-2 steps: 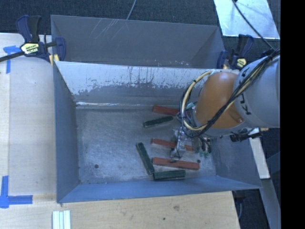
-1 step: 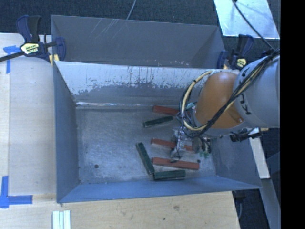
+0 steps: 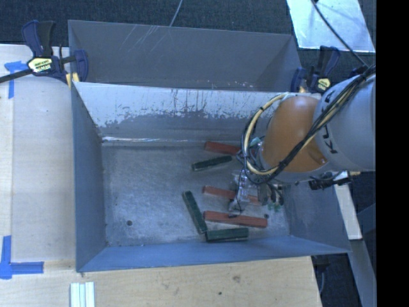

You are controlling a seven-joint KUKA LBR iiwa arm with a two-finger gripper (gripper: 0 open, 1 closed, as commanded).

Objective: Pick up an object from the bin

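Observation:
My gripper [image 3: 241, 196] is low in the right half of the bin, below the orange wrist cover. It stands over the right end of a short red-brown bar [image 3: 216, 190] that lies flat on the floor. Just in front of it lies a longer red-brown bar [image 3: 236, 219], and a dark green bar [image 3: 226, 235] rests against the front wall. Whether the gripper touches any bar is hidden by its own body.
A dark green bar [image 3: 194, 212] lies diagonally to the left of the gripper. Farther back are another dark green bar [image 3: 212, 164] and a red-brown bar [image 3: 221, 148] near the rear wall. The arm and its cables cover the bin's right side.

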